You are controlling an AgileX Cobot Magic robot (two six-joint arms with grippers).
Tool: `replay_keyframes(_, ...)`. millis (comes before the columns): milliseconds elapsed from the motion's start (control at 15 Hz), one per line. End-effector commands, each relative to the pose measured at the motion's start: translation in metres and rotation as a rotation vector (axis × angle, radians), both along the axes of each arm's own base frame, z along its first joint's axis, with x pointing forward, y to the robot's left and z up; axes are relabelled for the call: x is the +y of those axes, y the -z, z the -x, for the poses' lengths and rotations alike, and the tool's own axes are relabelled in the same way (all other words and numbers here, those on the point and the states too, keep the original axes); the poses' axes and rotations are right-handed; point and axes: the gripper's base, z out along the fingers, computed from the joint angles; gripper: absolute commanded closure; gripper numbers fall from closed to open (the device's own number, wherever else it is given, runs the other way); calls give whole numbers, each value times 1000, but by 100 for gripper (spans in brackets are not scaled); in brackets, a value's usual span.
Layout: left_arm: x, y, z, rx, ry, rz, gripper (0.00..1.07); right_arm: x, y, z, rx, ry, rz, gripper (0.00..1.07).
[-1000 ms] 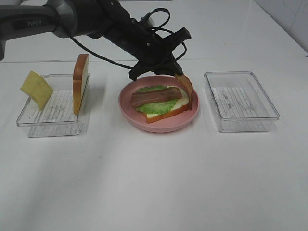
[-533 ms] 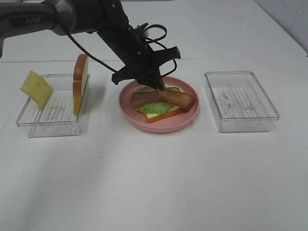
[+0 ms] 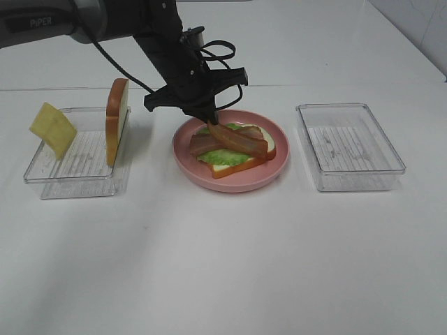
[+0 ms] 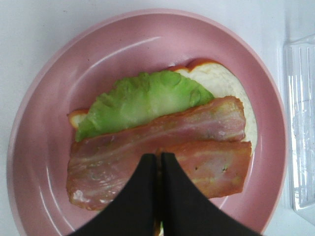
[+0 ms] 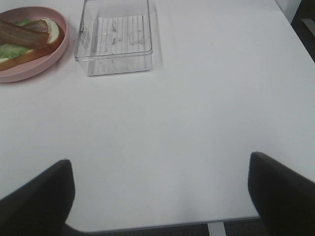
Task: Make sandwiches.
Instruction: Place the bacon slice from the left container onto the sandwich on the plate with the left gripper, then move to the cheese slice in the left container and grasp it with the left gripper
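Observation:
An open sandwich [image 3: 234, 150] lies on the round pink plate [image 3: 188, 157]: one bread slice, a green lettuce leaf [image 4: 142, 98] and one bacon strip [image 4: 162, 130] across it. My left gripper [image 3: 208, 120] is over the plate's back left, shut on the end of a second bacon strip [image 3: 244, 139] that rests slanting over the first; in the left wrist view the fingers [image 4: 140, 196] are pressed together on that strip [image 4: 216, 164]. The second bread slice [image 3: 116, 120] stands on edge in the left tray, and the yellow cheese [image 3: 52, 129] leans on that tray's left wall. My right gripper [image 5: 158, 162] is open and empty over bare table.
A clear tray [image 3: 70, 171] stands left of the plate and an empty clear tray [image 3: 349, 145] right of it; the empty one also shows in the right wrist view [image 5: 115, 39]. The left arm and its cable reach in from the back left. The table's front edge is near the right gripper.
My left gripper moved left across the plate, bringing the second bacon strip from hanging at the plate's right rim to lying over the first strip.

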Motion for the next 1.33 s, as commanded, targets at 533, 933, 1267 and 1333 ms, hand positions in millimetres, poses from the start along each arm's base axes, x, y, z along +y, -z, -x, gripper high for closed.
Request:
replay_keyframes(533,-2,-4,2,-23,62,-29,8,0,1,4,-39,0,3,16)
replay_keyframes(933,0,-78,2,-93,154,-72,7,0,1,4,-39,0,3,16)
replay_keyframes(1267,9,-152,18,-191,263,-92,7,0,1,4,-39,-1,2,16)
replay_keyframes(1333,12,-162,21,-212,258,-92,7,0,1,4,-39,-1,2,16)
